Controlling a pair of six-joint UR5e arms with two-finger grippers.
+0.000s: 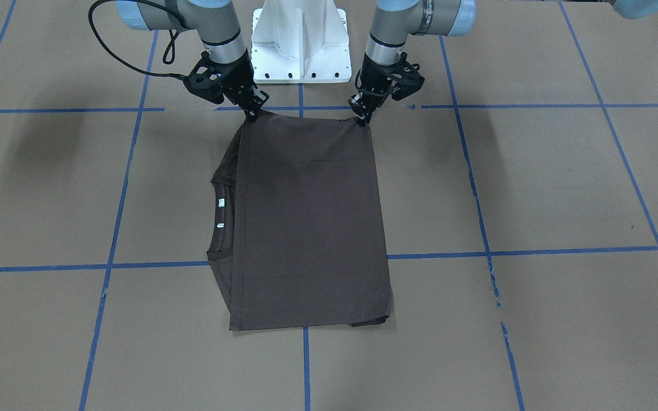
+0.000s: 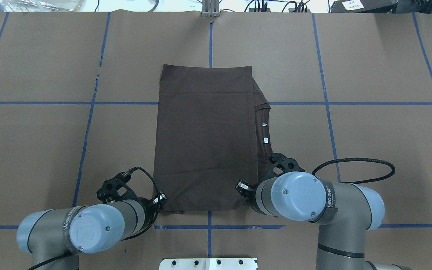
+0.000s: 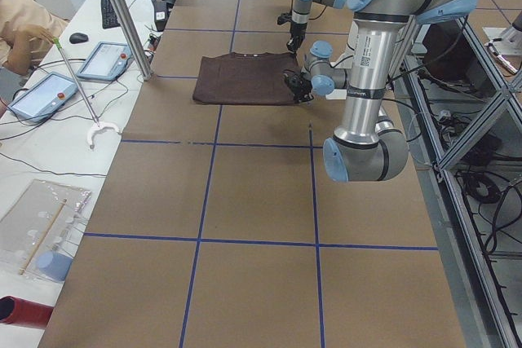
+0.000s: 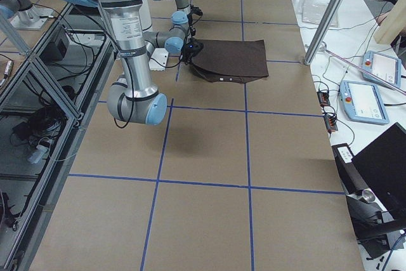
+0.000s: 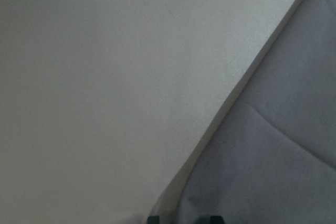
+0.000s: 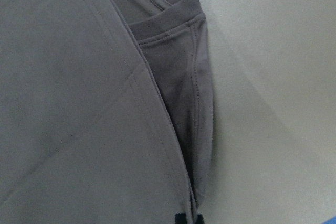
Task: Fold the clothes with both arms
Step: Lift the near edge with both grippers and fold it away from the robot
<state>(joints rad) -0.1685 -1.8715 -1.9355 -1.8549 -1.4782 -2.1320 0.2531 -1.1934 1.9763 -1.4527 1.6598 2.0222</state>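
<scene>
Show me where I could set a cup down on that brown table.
Either side of the T-shirt the table is bare out to its ends; a bare strip also lies beyond the shirt's far edge. Crowded: the robot's side, where the left arm and right arm have their jaws at the shirt's near corners.

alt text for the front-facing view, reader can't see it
A dark brown T-shirt, folded into a rectangle, lies on a brown table gridded with blue tape. The left gripper and right gripper meet its two top corners, collar showing at the view's left.
</scene>
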